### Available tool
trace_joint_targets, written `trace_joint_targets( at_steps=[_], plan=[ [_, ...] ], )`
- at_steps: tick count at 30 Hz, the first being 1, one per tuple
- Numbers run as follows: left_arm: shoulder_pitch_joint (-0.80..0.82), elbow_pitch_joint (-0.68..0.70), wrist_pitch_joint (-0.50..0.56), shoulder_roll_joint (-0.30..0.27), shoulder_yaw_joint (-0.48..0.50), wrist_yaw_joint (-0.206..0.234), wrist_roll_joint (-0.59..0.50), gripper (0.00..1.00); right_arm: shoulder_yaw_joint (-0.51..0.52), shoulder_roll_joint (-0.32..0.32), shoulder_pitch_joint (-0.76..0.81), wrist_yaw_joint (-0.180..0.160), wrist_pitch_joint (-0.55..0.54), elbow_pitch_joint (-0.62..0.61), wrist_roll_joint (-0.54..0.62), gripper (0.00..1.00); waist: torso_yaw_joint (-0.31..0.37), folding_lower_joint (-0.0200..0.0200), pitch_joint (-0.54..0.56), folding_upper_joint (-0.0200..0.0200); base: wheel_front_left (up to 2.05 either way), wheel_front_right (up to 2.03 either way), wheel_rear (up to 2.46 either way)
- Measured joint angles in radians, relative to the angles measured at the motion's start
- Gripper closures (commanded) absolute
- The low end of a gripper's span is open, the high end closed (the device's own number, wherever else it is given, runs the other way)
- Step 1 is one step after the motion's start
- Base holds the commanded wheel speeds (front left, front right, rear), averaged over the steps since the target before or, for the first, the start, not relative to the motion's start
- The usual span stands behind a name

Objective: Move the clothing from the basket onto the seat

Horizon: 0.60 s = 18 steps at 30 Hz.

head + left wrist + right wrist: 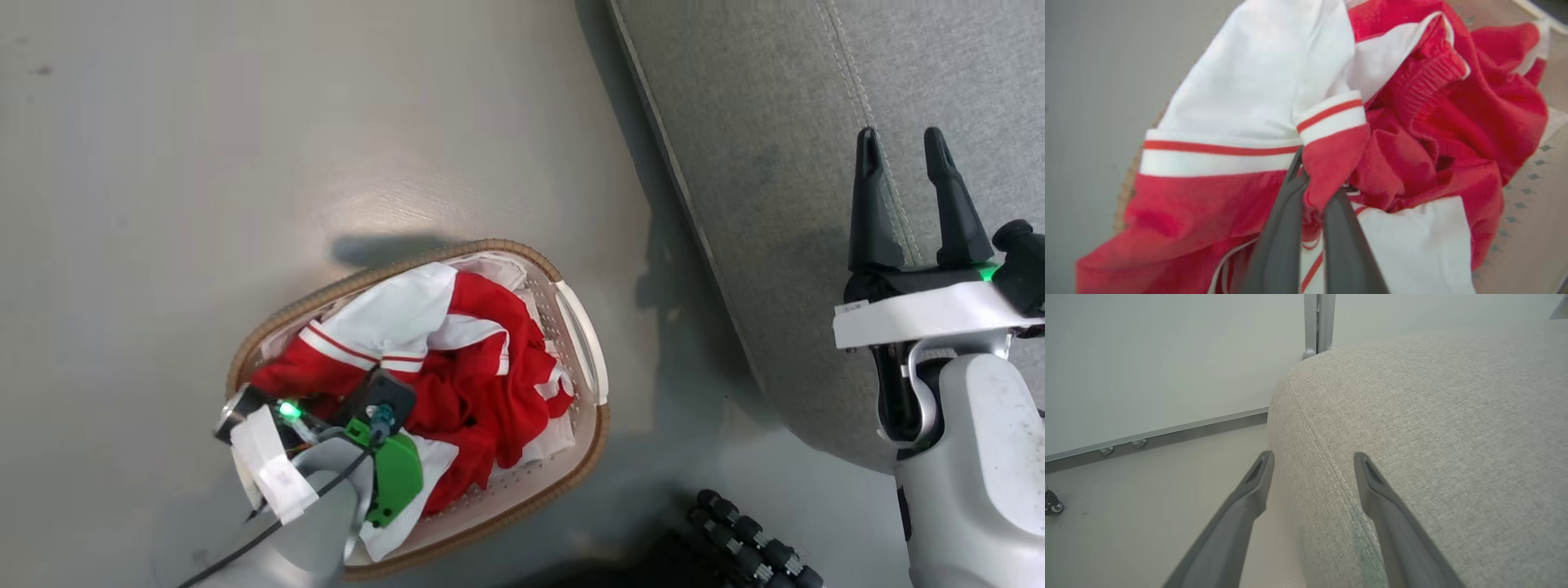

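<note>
The clothing (469, 371), red with white panels and striped trim, lies piled in the basket (584, 343), an oval white one with a brown rim on the floor. My left arm (326, 482) reaches down into the pile. In the left wrist view my left gripper (1316, 183) is shut on a red fold of the clothing (1331, 159) beside a striped cuff. My right gripper (906, 163) stands open above the grey seat (775, 204), to the right of the basket, holding nothing. Its open fingers (1257, 486) straddle the seat's stitched seam (1331, 469).
Pale floor (245, 147) surrounds the basket, with a gap between it and the seat's edge. Part of a dark ridged base (751, 547) shows at the bottom. Beyond the seat a wall rail (1167, 435), a metal post (1318, 322) and a castor (1051, 504) show.
</note>
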<state>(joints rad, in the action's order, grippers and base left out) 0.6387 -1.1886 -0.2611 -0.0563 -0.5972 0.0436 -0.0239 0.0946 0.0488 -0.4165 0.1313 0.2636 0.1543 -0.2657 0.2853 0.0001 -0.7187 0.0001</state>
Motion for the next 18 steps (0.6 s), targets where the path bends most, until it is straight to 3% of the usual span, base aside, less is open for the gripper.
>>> trace_joint_targets(
  at_steps=[7, 18],
  plan=[
    [-0.078, 0.212, -0.001, -0.008, -0.044, -0.049, 0.006, 1.0, -0.011, -0.001, 0.043, 0.0, 0.0, 0.03, 0.036, 0.0, -0.037, 0.0, 0.083, 0.0, 0.0, 0.0, 0.0],
    [-0.149, 0.41, -0.002, -0.04, -0.078, -0.097, 0.023, 1.0, -0.002, -0.001, 0.161, 0.0, 0.0, 0.068, 0.119, 0.0, -0.108, -0.0001, 0.274, 0.0, 0.0, 0.0, 0.0]
  ],
)
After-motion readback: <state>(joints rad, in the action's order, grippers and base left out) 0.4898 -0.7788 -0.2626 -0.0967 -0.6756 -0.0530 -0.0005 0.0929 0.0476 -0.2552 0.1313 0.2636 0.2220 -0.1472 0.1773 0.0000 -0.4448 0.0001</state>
